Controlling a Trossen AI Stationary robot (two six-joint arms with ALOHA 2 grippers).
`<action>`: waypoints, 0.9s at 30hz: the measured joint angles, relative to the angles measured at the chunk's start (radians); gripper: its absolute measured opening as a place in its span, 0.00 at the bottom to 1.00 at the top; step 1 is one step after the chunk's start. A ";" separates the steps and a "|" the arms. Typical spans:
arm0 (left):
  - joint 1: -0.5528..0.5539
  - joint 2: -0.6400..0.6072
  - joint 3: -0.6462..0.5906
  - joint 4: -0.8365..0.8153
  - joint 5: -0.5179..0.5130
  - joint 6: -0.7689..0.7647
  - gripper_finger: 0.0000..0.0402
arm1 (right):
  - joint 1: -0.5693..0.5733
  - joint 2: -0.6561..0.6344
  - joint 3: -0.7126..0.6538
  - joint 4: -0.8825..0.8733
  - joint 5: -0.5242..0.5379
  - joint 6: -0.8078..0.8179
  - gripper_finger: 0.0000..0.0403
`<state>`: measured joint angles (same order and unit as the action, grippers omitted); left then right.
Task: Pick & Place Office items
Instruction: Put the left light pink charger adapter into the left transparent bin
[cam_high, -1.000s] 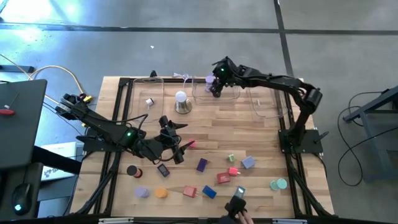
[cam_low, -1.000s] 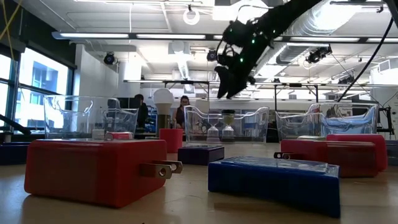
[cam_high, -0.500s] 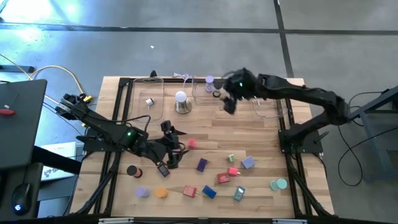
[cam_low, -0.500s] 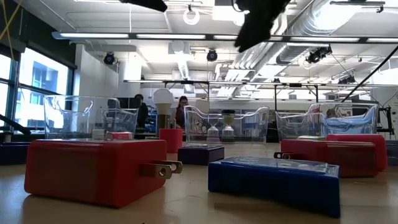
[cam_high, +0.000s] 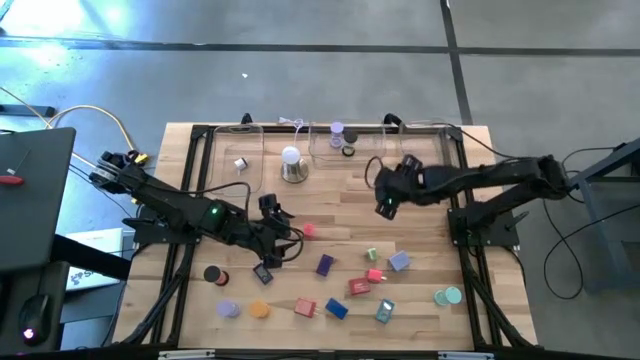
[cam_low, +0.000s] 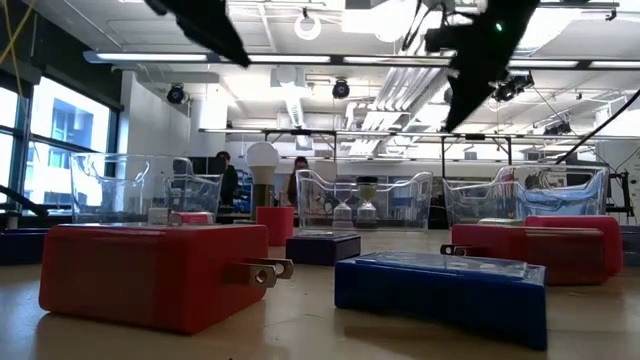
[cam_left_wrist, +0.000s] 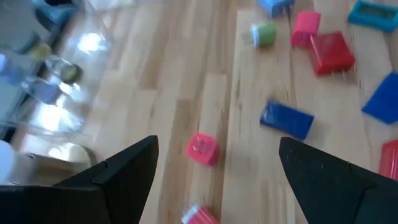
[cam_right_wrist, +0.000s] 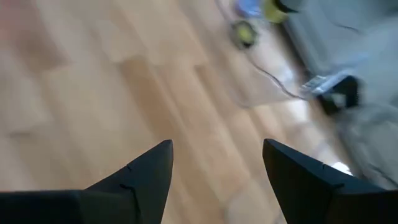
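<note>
Office items (cam_high: 349, 283) lie scattered across the table's near half. My right gripper (cam_high: 384, 205) hangs empty, fingers parted, above bare wood; my left gripper (cam_high: 275, 243), also spread and empty, hovers near the pink block (cam_left_wrist: 202, 149). Next, I judge: descend and close on it.

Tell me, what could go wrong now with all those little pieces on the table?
1. The left tool, open and empty, hangs over the pink block. A second pink piece lies very close, so closing might nudge it or catch both.
2. The pieces near the red block sit crowded together; reaching for one there could push its neighbours.
3. The right tool, open and empty, is above bare wood near the clear trays; a low swing might bump one.
</note>
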<state>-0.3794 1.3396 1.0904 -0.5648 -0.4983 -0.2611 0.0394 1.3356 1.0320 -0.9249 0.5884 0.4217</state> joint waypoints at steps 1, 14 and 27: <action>0.008 0.000 -0.016 -0.001 0.022 0.001 0.81 | 0.024 0.001 -0.025 -0.005 0.052 0.028 0.59; 0.238 0.001 -0.249 0.327 0.374 0.122 0.81 | 0.252 -0.034 -0.118 0.005 0.487 0.126 0.59; 0.389 0.001 -0.440 0.636 0.541 0.185 0.81 | 0.280 -0.033 -0.117 0.009 0.486 0.126 0.59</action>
<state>0.0093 1.3403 0.6508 0.0709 0.0426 -0.0757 0.3191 1.3025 0.9150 -0.9161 1.0744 0.5476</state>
